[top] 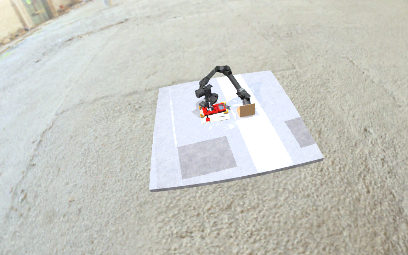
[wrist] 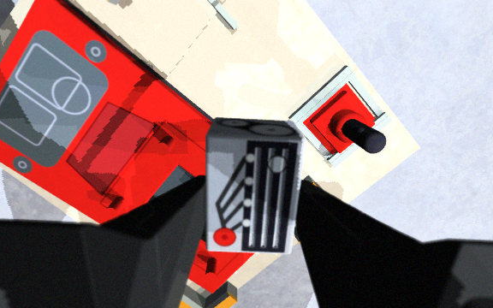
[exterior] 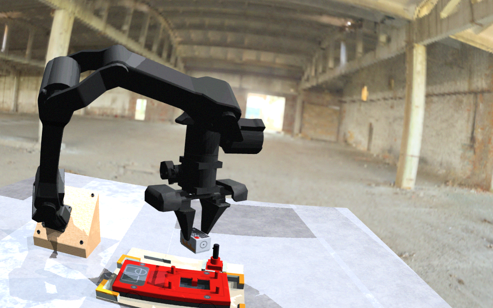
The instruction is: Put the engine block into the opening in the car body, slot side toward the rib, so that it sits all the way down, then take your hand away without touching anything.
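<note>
Pincer [top: 210, 108] [exterior: 197, 236] [wrist: 251, 187] part-open, clamped on engine block [exterior: 199, 241] [wrist: 251, 188], held above car body [top: 206, 111] [exterior: 160, 273] [wrist: 144, 100]. Block looks skewed to opening [exterior: 194, 283] [wrist: 177, 181]; if I lower unaligned, likely jams on rib [exterior: 194, 282].

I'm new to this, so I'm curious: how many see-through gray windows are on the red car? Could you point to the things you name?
1: on the red car body [top: 215, 109] [exterior: 156, 279] [wrist: 144, 100], at the end away from the opening.

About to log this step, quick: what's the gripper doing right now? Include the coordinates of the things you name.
Gripper [top: 210, 109] [exterior: 198, 236] [wrist: 251, 187]: closed on the engine block [exterior: 197, 242] [wrist: 251, 188], holding it above the car body [top: 206, 111] [exterior: 156, 293] [wrist: 135, 103].
</note>
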Robot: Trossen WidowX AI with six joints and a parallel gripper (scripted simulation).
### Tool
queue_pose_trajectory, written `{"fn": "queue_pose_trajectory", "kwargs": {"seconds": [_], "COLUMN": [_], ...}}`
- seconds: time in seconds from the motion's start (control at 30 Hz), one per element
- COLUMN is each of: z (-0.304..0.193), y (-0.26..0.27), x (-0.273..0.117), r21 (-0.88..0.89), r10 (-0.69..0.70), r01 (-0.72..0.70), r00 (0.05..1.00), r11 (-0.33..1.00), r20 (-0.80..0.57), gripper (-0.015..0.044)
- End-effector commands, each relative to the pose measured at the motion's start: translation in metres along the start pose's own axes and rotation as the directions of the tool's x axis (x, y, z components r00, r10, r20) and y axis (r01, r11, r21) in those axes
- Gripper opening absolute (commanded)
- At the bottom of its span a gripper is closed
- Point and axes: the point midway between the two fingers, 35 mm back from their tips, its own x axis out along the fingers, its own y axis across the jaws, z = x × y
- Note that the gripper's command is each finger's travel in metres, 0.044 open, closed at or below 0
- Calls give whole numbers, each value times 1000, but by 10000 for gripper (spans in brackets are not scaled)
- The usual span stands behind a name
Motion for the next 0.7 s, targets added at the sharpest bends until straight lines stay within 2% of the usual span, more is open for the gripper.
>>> {"fn": "queue_pose_trajectory", "kwargs": {"seconds": [0.0, 0.33, 0.67], "z": [-8, -24, -39], "y": [6, 16, 28], "x": [3, 11, 18], "r21": [-127, -401, -641], "r10": [2, 9, 18], "r01": [-3, -14, -28], "r00": [1000, 1000, 1000], "r11": [992, 916, 767], "r20": [-8, -14, -22], "gripper": [0, 0, 0]}}
